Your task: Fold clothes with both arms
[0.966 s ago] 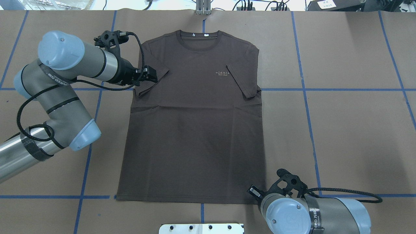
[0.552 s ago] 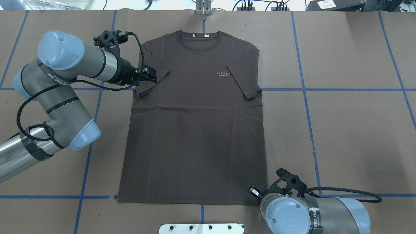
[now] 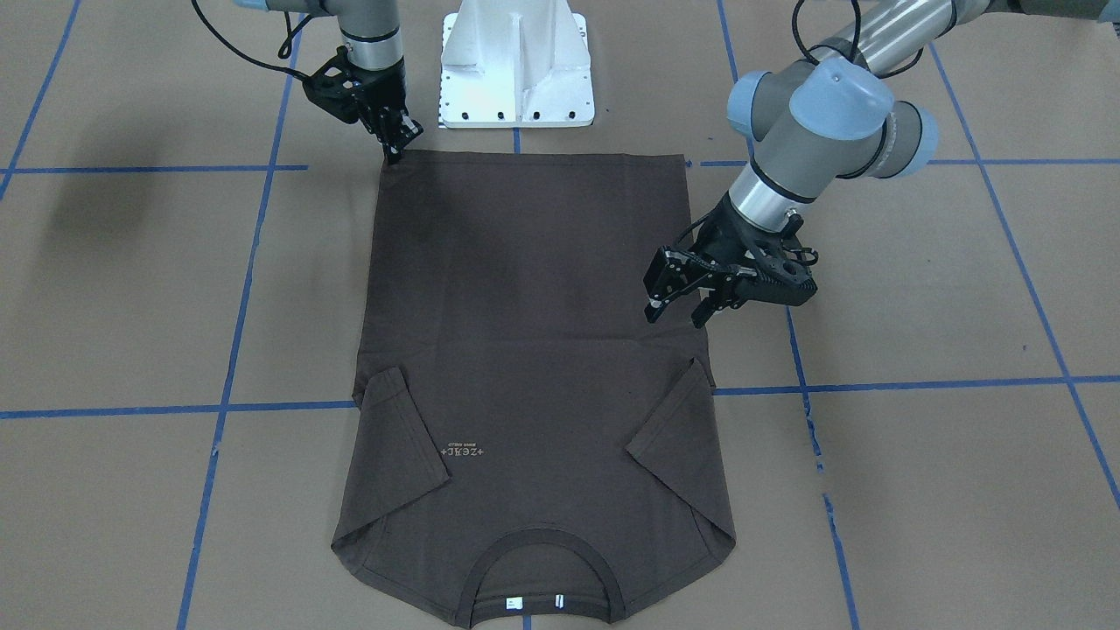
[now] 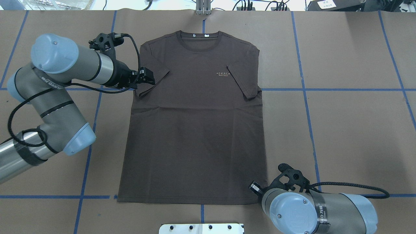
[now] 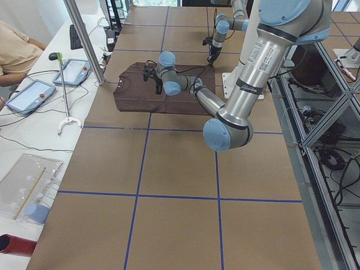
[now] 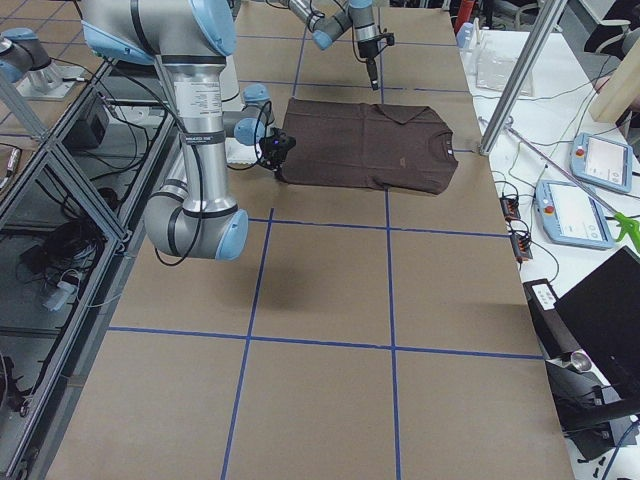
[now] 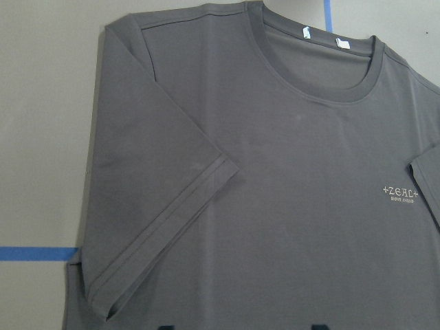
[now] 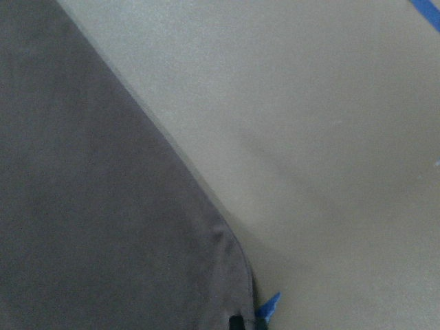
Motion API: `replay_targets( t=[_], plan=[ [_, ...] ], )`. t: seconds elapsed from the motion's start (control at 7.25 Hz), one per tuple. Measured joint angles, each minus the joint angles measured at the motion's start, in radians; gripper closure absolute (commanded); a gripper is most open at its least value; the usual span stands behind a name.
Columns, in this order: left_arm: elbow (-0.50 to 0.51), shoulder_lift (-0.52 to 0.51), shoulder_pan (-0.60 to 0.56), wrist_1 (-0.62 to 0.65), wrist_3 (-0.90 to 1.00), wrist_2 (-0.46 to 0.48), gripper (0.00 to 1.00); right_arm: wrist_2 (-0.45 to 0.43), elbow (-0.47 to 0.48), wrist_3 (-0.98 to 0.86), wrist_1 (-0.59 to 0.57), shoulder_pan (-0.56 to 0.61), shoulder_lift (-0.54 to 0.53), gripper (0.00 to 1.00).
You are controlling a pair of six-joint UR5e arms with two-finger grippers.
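The dark brown T-shirt [image 4: 195, 130] lies flat and face up on the table, collar [image 4: 199, 39] at the far side, both sleeves folded inward. My left gripper [image 4: 150, 78] is open and empty, hovering over the shirt's left edge beside the folded left sleeve [image 4: 152, 81]; it also shows in the front view [image 3: 675, 317]. The left wrist view shows that sleeve [image 7: 165, 206] and the chest lettering [image 7: 401, 192]. My right gripper [image 3: 395, 153] is down at the near right hem corner [image 4: 261, 201]. It looks shut on that corner [image 8: 227, 275].
The white pedestal base [image 3: 516, 66] stands just in front of the hem. Blue tape lines [image 4: 325, 89] cross the brown table. Tablets and tools [image 5: 34, 93] lie on a side bench beyond the collar end, with a person's arm nearby.
My left arm has barely moved, its gripper still over the sleeve at the shirt's edge. The right gripper has closed at the hem corner.
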Motion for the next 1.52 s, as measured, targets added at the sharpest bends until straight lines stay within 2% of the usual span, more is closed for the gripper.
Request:
replay_targets(
  t=[0.28,0.55,0.69,0.97,1.52],
  plan=[
    [-0.217,0.214,0.104,0.001,-0.151,0.037,0.33,0.005,0.008,-0.004,0.000,0.021,0.003,1.00],
    [-0.328,0.357,0.289,0.005,-0.314,0.165,0.33,0.014,0.009,-0.008,0.000,0.032,0.003,1.00],
    [-0.342,0.397,0.390,0.016,-0.375,0.242,0.33,0.015,0.010,-0.008,0.000,0.032,0.003,1.00],
    [-0.344,0.422,0.521,0.041,-0.456,0.296,0.34,0.015,0.010,-0.009,0.000,0.033,0.003,1.00],
    [-0.326,0.423,0.569,0.083,-0.475,0.310,0.36,0.014,0.012,-0.008,0.000,0.033,0.003,1.00]
  ],
)
